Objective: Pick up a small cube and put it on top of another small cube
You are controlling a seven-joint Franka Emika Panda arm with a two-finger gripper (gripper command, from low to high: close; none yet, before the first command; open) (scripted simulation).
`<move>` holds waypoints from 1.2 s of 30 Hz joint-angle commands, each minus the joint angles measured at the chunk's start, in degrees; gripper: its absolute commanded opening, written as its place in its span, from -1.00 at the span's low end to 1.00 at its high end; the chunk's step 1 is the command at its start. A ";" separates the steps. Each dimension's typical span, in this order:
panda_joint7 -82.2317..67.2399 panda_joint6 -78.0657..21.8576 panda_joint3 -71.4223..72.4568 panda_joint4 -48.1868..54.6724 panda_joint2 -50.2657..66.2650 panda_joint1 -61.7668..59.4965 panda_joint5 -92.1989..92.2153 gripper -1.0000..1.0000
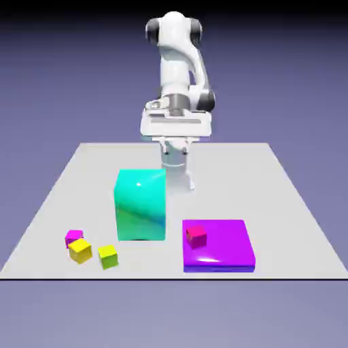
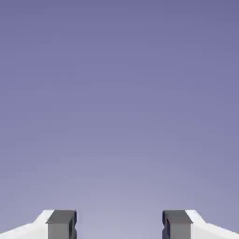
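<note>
While upright, red cube (image 1: 196, 235), fingers (image 2: 61, 223) apart

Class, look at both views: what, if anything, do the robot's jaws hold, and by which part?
Nothing is held. The gripper stands open in the hand view, with only the plain backdrop between its jaws.

White robot arm (image 1: 178, 68) stands at far table edge, hand raised, seen above a tall teal-green block (image 1: 141, 204); fingertips in view. Grey tabletop (image 1: 285, 204) carries a flat purple slab (image 1: 219, 245) toward the exterior view's right, a small crimson cube (image 1: 196, 235) resting on its left part. Toward the left front corner: small magenta cube (image 1: 73, 236) touching a small yellow cube (image 1: 80, 251); a small yellow-green cube (image 1: 107, 255) just beside them.
</note>
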 commanded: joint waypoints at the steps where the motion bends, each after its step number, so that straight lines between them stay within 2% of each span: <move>1: -1.93 -0.88 -1.26 1.05 2.08 -0.20 1.03 0.00; 26: -50.17 -22.82 -32.84 27.16 53.98 -5.10 26.64 0.00; 28: -50.44 -22.94 -33.01 27.31 54.27 -5.13 26.78 0.00; 33: -56.94 -16.45 -23.65 30.52 64.05 -12.54 35.79 0.00; 34: -56.95 -16.45 -23.65 30.52 64.06 -12.54 35.79 -1.00; 36: -55.57 -17.82 -25.64 29.84 61.98 -10.97 33.88 -1.00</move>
